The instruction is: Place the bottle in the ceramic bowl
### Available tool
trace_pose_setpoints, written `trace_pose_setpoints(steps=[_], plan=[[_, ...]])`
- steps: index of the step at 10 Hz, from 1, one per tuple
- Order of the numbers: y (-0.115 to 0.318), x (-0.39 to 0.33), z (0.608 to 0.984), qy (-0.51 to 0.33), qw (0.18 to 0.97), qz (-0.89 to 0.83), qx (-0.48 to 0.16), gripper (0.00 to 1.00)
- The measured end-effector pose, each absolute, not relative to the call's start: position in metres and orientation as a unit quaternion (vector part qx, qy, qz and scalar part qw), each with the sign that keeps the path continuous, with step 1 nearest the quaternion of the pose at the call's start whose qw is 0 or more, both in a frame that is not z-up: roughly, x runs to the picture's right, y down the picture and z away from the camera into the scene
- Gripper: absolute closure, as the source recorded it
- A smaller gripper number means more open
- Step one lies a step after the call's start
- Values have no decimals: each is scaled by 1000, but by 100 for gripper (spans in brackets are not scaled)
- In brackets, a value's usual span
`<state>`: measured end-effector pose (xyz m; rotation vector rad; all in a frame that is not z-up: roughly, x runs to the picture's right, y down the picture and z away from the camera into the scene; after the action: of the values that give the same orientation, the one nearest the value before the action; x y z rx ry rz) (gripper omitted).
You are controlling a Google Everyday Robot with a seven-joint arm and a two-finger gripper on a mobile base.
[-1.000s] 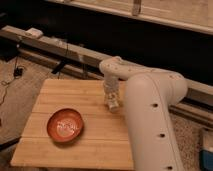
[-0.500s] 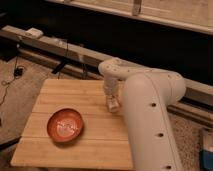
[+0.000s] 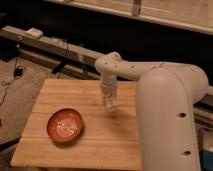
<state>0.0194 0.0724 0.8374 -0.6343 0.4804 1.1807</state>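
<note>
Ideally, the small whitish bottle (image 3: 111, 104), at the gripper (image 3: 110, 101) over the wooden table (image 3: 75, 95) (its hold could not be told), was to be lowered centrally into the glossy orange-red ceramic bowl (image 3: 65, 125).

The round shallow orange-red ceramic bowl (image 3: 65, 125) sits on the pale wooden slat table (image 3: 100, 147), in its front-left part. The gripper (image 3: 109, 98) hangs over the table's back middle, behind and right of the bowl and well apart from it, with the small whitish translucent bottle (image 3: 112, 105) at its tip, well above the tabletop. The bulky white robot arm (image 3: 170, 115) fills the right side. Behind the table runs a long grey rail (image 3: 55, 47), a small white box (image 3: 34, 33) on its left end.
</note>
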Motion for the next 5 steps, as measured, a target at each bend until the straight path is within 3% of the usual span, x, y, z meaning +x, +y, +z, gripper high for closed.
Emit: trace_pose_setpoints(steps=[5], plan=[[119,-75,772,185,807,476,-295,100]])
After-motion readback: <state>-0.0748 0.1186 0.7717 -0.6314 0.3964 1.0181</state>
